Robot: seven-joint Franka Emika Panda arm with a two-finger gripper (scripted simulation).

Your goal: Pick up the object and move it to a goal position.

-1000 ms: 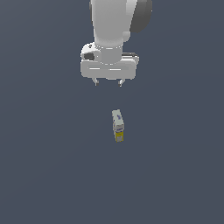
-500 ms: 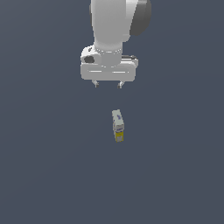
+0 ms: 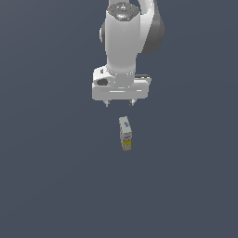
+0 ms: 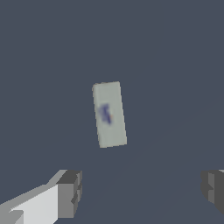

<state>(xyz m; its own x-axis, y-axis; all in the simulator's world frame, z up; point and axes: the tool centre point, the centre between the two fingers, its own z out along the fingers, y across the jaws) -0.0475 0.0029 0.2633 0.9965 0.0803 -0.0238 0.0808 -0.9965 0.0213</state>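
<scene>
Wrist view: the small elongated box point(image 4: 109, 114), pale grey-white top with a bluish mark and yellow end, lies on the dark counter point(image 3: 51, 176) ahead of the widely spread fingers point(image 4: 70, 192), untouched, its long axis crossing their gap

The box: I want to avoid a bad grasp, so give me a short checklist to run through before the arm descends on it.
1. Gripper open: ok, both fingertips stand wide apart in the wrist view.
2. Gripper empty: ok.
3. Box narrower than the finger gap: ok.
4. Box centred between the fingers: not ok, it lies ahead of them.
5. Finger line across the box's short side: ok, roughly.
6. Goal position visible: cannot tell, no marker shows.
</scene>
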